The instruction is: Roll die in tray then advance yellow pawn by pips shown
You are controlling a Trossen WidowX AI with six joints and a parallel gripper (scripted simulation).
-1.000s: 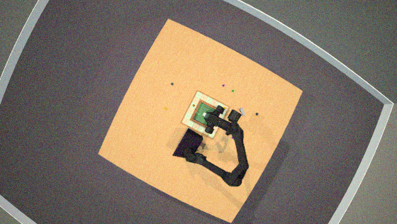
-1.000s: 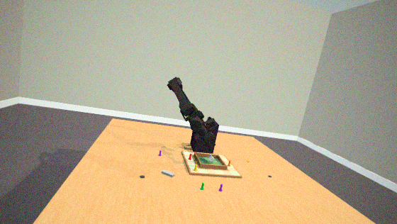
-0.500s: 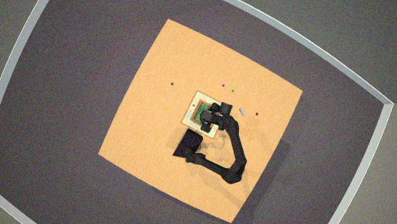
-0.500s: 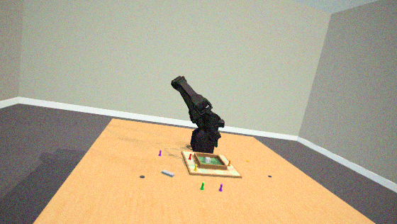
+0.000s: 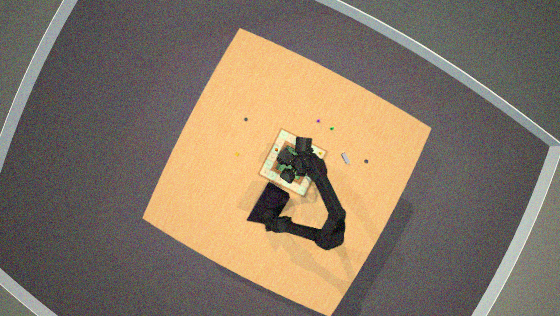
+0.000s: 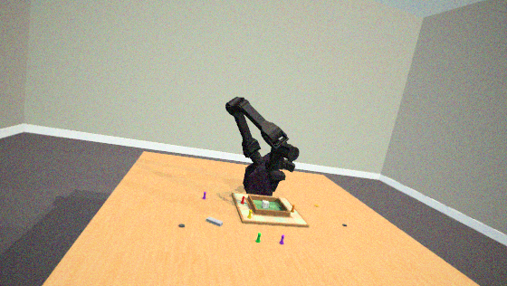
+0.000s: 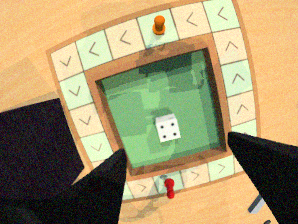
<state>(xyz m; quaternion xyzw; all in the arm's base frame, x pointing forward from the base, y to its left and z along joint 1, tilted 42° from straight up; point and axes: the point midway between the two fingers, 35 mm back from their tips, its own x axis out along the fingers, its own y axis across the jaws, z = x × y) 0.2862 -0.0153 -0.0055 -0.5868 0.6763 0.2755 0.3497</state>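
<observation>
The white cubic die (image 6: pixel 265 204) (image 7: pixel 168 128) with black pips rests inside the square tray (image 6: pixel 274 214) (image 7: pixel 218 95), which has a brown rim and a green floor. Four pips show on its top face. The black gripper (image 5: pixel 286 165) (image 6: pixel 287 171) (image 7: pixel 177 147) is spread above the tray, with nothing between its fingers, and the black jointed arm (image 5: pixel 330 190) (image 6: pixel 255 119) reaches over from its base.

Around the tray runs the square board (image 6: pixel 272 222) (image 7: pixel 227 42), a track of cream and pale green squares marked with arrows. The small yellow pawn (image 5: pixel 320 153) (image 6: pixel 250 214) stands upright at the board's near left corner in the exterior view. A red pawn (image 6: pixel 243 200) (image 7: pixel 170 188) is on the track along one side, and an orange pawn (image 5: pixel 276 149) (image 6: pixel 292 208) (image 7: pixel 159 25) stands on a pale green square on the opposite side.

Off the board, on the wood-coloured tabletop (image 5: pixel 210 175) (image 6: pixel 158 262) (image 7: pixel 280 50), a green pawn (image 5: pixel 331 128) (image 6: pixel 258 237) and a purple pawn (image 5: pixel 318 121) (image 6: pixel 282 240) stand near each other. A grey bar (image 5: pixel 345 158) (image 6: pixel 214 221) lies between the board and a flat dark disc (image 5: pixel 366 161) (image 6: pixel 181 225).
</observation>
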